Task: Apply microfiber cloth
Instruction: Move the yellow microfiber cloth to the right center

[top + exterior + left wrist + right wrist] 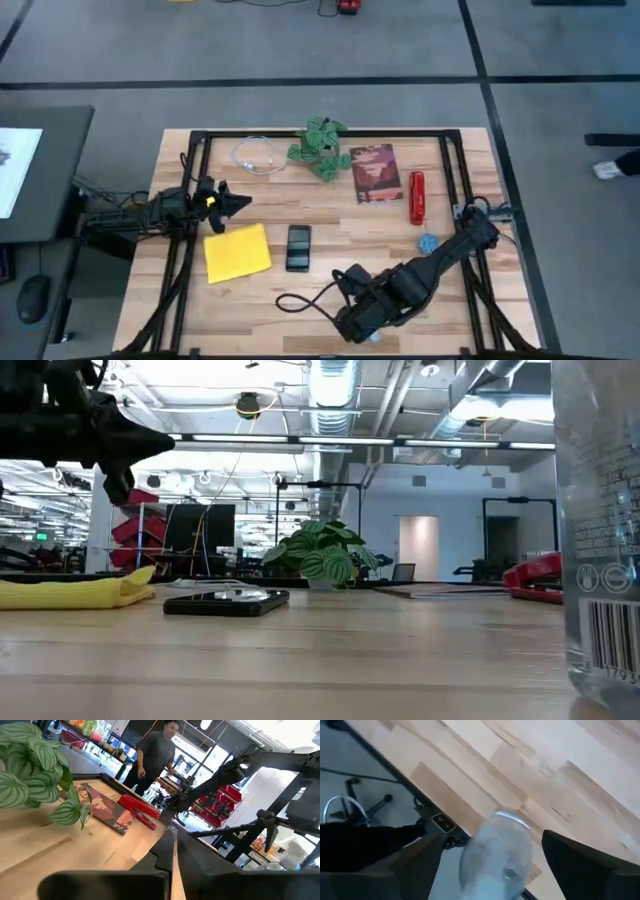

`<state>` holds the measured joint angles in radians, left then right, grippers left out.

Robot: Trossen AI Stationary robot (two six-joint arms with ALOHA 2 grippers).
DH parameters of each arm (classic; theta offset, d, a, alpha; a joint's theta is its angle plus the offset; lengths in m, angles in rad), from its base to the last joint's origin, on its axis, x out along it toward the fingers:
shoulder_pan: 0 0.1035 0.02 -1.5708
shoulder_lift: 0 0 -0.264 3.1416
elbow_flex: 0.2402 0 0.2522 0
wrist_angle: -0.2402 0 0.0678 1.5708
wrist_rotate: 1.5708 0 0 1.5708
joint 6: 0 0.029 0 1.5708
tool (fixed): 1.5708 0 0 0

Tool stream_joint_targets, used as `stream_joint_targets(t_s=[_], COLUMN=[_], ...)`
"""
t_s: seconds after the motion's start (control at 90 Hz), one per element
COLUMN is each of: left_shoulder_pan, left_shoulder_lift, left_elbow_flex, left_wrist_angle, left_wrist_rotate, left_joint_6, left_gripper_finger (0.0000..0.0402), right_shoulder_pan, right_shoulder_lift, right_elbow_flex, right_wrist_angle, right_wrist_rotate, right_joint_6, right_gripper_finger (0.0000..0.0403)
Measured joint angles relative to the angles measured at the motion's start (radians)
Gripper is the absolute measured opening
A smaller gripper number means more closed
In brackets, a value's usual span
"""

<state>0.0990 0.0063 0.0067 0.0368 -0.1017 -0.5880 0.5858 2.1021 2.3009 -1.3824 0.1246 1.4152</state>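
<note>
Cloth (237,252), bright yellow and lying flat, sits on the left part of the wooden table (330,285), just beside a black phone (298,247) that lies to its right; in the low view the cloth (75,592) shows as a low rumpled fold next to the phone (227,601). Left gripper (240,203) hangs above the table just behind the cloth, not touching it, with its two dark fingers closed and nothing between them. Right arm lies low along the front right of the table, and its gripper (368,333) is near the front edge. In the right wrist view a clear plastic bottle (497,852) stands between that gripper's wide-apart fingers (580,862); whether they press on it I cannot tell. Farther back on the table are a green leafy plant (320,148), a white cable (258,156), a dark red booklet (376,172), a red stapler (417,197) and a small blue thing (428,242). A person (155,755) stands beyond the table in the left wrist view
</note>
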Motion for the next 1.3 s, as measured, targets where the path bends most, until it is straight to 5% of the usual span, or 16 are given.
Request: stream_joint_targets(t_s=[0.156, 0.367, 0.589, 0.733, 0.944, 1.3], left_shoulder_pan=[0.000, 0.000, 0.000, 0.000, 0.000, 0.000], left_shoulder_lift=[0.000, 0.032, 0.108, 0.154, 0.195, 0.199], left_elbow_flex=[0.015, 0.152, 0.338, 0.483, 0.630, 0.645], left_wrist_angle=[-0.026, -0.336, -0.545, -0.567, -0.620, -0.777], left_wrist_rotate=[0.093, 0.110, -0.047, -0.112, -0.115, -0.113], left_joint_6=[0.073, 0.114, 0.109, 0.116, 0.162, 0.055], left_gripper_finger=[0.0000, 0.0000, 0.0000, 0.0000, 0.0000, 0.0000], right_shoulder_pan=[-0.072, -0.243, -0.487, -0.575, -0.595, -0.588], right_shoulder_lift=[-0.020, -0.063, -0.003, 0.123, 0.312, 0.474], right_elbow_flex=[0.000, 0.002, 0.003, 0.002, 0.001, 0.001], right_wrist_angle=[0.033, 0.015, 0.217, 0.396, 0.603, 0.822], right_wrist_rotate=[-0.002, -0.042, -0.196, -0.230, -0.334, -0.389], right_joint_6=[-0.036, -0.227, -0.684, -0.805, -0.691, -0.305], right_gripper_finger=[0.0311, 0.0306, 0.0306, 0.0306, 0.0306, 0.0306])
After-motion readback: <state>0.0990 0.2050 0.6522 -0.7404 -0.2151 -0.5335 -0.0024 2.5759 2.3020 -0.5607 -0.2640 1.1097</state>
